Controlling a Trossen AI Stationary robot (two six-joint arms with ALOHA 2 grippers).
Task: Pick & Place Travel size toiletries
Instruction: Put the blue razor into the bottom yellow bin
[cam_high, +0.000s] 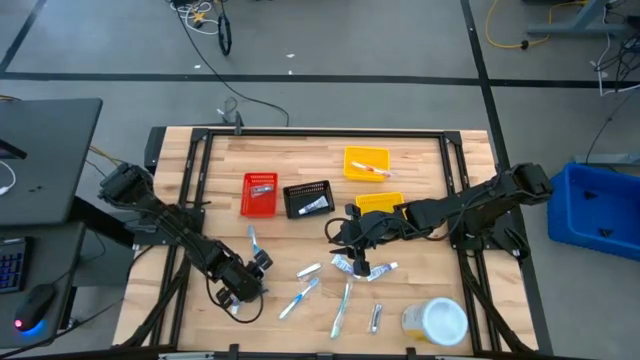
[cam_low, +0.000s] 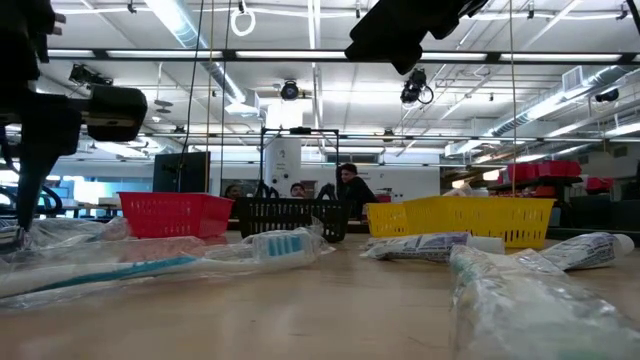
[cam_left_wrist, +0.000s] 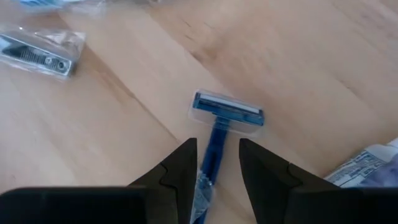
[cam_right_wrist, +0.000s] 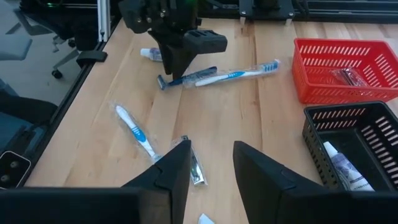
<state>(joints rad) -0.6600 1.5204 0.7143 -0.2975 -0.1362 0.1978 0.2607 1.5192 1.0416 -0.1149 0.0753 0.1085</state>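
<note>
Left wrist view settles the matter: blue razor lying flat on the wooden surface, handle running straight in between the parted jaws of the left gripper, capped head pointing away beyond the tips. Long axis in line with the reach, so jaws straddling the handle across its width, released, nothing clamped yet. Seen from above, left gripper low near the front left of the surface, among scattered toothbrushes and tubes. Judged the nearer arm by far for this razor. Right gripper hovering over the middle of the surface near a small tube, jaws apart and empty in the right wrist view, red bin and black bin off to one side. Coming move likely a short drop and a squeeze on the handle; thin, slick grip, prone to twisting if caught off-centre.
</note>
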